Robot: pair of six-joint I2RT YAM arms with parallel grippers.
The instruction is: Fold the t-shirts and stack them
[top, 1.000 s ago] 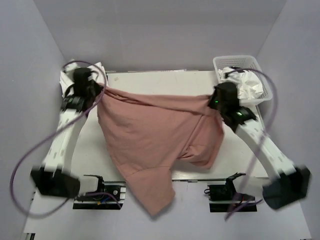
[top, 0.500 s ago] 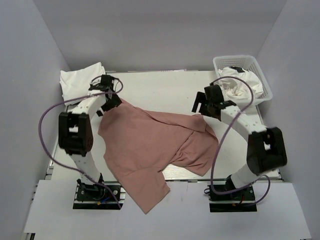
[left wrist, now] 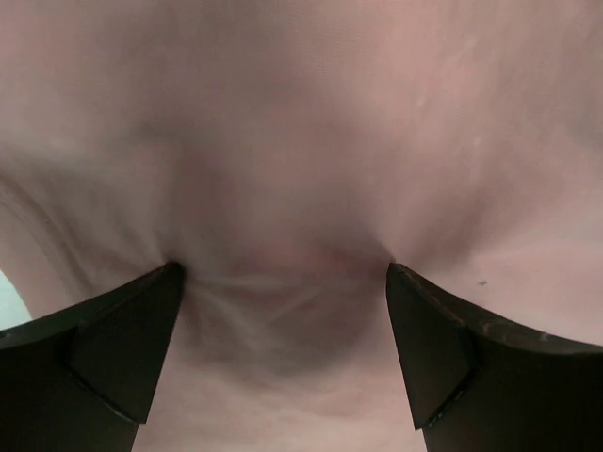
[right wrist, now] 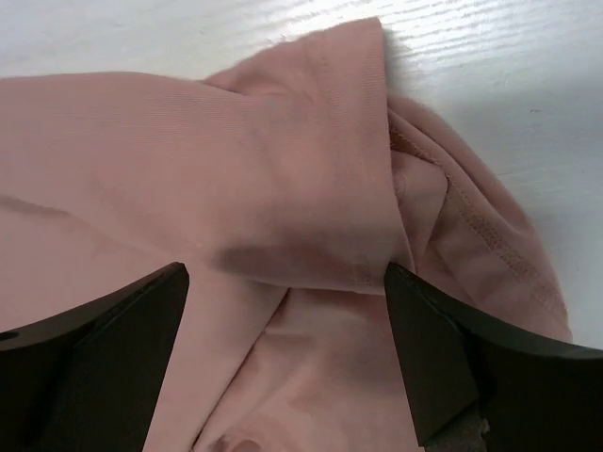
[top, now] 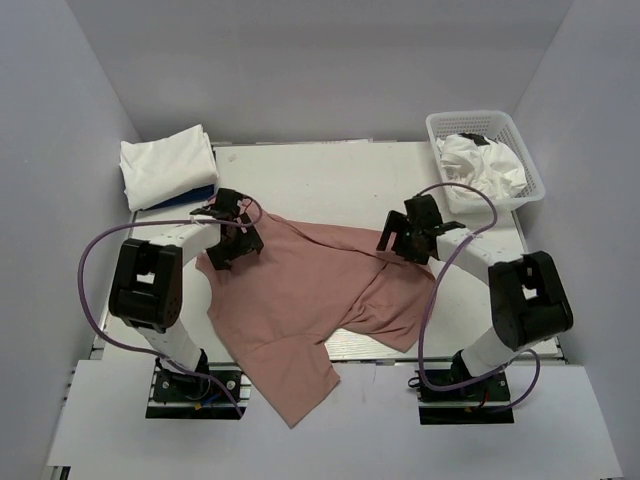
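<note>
A dusty-pink t-shirt (top: 300, 300) lies crumpled across the table's middle, its lower end hanging over the near edge. My left gripper (top: 232, 243) stands open over the shirt's upper left corner, its tips pressing down on the pink cloth (left wrist: 283, 188) with nothing clamped between them. My right gripper (top: 405, 240) is open over the upper right corner, where a folded hem (right wrist: 311, 188) lies between the spread fingers. A folded stack, a white t-shirt (top: 166, 163) on a blue one (top: 190, 198), sits at the far left corner. More white t-shirts (top: 483, 166) fill the basket.
A white mesh basket (top: 535, 195) stands at the far right corner. Grey walls close in the table on three sides. Bare white tabletop (top: 330, 180) shows behind the pink shirt and to its right (right wrist: 490, 94).
Both grippers have let go of the pink shirt and opened. The shirt, held stretched and lifted a second ago, has dropped onto the table, and both arms have drawn back and lowered onto it.
</note>
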